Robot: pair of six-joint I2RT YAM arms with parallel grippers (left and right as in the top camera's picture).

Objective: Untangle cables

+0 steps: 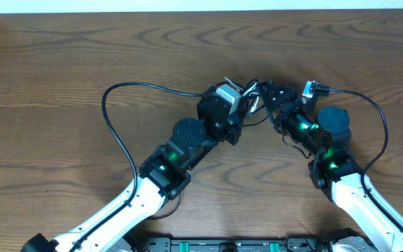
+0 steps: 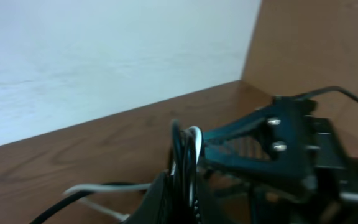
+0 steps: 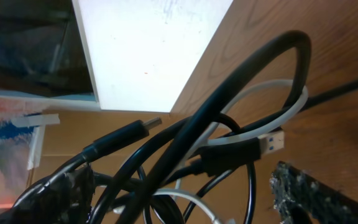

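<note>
The cables (image 1: 255, 100) are a small tangle of black cords and one white cord, held off the table between my two grippers at the centre. My left gripper (image 1: 242, 96) is shut on a bunch of black and white cables (image 2: 185, 155), its fingers (image 2: 182, 202) showing at the bottom of the left wrist view. My right gripper (image 1: 270, 98) is open, its two fingers wide apart with the loops of cable (image 3: 229, 118) hanging between them (image 3: 179, 190). A metal-tipped USB plug (image 3: 271, 143) and another plug (image 3: 143, 127) stick out of the tangle.
A thicker black robot wire (image 1: 110, 119) loops out left of the left arm, and another (image 1: 380, 126) loops right of the right arm. The wooden table (image 1: 82, 56) has a white wall along its far edge (image 2: 104, 56). The right gripper's body (image 2: 278, 149) sits close to the left one.
</note>
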